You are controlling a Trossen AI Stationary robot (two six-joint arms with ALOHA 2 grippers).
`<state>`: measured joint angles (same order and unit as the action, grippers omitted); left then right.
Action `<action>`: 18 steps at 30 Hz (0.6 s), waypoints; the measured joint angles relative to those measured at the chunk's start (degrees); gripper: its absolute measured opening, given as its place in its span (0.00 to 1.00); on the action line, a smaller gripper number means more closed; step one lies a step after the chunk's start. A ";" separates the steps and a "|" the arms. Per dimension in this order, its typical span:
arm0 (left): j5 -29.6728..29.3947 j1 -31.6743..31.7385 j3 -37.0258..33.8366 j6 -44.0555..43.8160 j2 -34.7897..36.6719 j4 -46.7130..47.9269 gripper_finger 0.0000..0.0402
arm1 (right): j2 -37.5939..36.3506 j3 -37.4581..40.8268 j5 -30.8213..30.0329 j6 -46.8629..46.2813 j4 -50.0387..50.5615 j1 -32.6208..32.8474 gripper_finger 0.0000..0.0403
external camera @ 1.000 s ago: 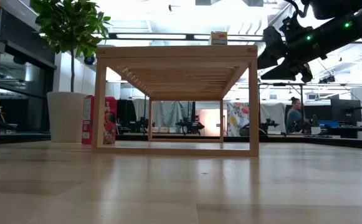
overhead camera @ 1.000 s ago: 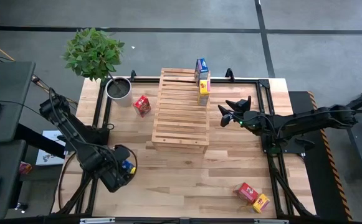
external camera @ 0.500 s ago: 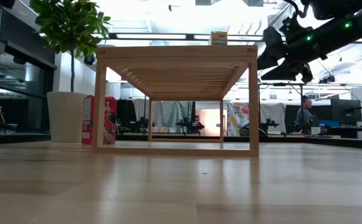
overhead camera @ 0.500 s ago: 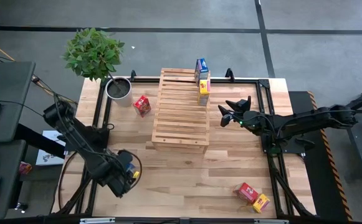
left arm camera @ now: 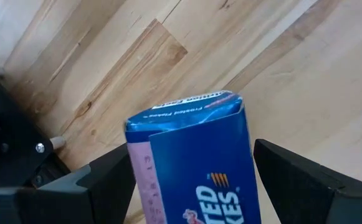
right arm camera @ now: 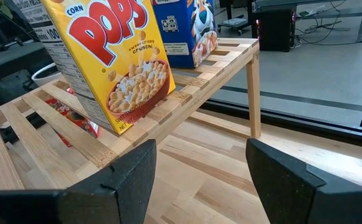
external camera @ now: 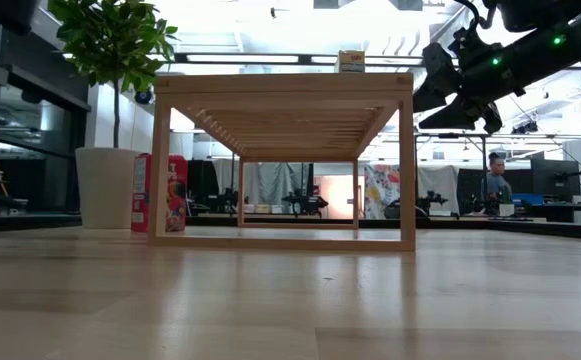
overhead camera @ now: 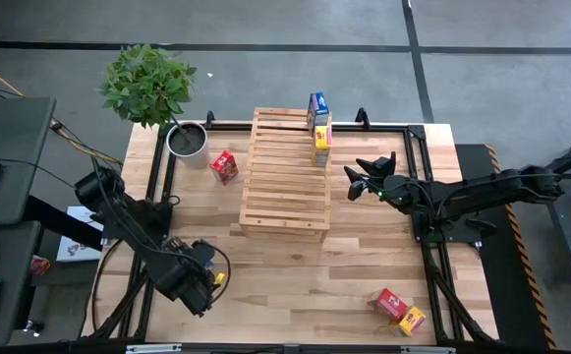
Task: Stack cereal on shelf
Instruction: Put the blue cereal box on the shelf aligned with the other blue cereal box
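2 cereal boxes, blue [overhead camera: 317,105] and yellow [overhead camera: 321,139], stand on the shelf's [overhead camera: 283,187] far right edge. Left gripper [overhead camera: 206,278] clamps another blue box [left arm camera: 190,168] near-left; right gripper [overhead camera: 361,175] hovers spread beside the shelf.

It was a robotics lab: desks with monitors [external camera: 558,178] (a person [external camera: 494,180] sat there) behind the table [external camera: 290,300].

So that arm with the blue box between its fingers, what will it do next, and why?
Probably carry it toward the shelf. The left gripper has a blue cereal box between its fingers at the table's near-left corner, far from the rack, where a yellow box and another blue box already stand.
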<state>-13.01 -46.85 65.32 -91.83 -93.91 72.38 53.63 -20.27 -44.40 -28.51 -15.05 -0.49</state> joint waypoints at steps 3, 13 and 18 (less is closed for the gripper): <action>-0.64 0.00 0.00 0.02 -0.68 -0.02 0.75 | 0.00 0.00 0.00 0.00 0.00 0.00 0.60; 0.55 0.37 0.02 2.52 -2.12 0.00 0.73 | 0.00 0.00 -0.02 -0.02 0.00 0.00 0.60; 1.63 0.39 0.02 3.15 -1.81 0.33 0.64 | 0.00 0.00 -0.02 -0.02 0.00 0.00 0.60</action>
<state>-11.38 -46.46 65.34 -88.68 -95.72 72.71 53.63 -20.27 -44.42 -28.53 -15.05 -0.49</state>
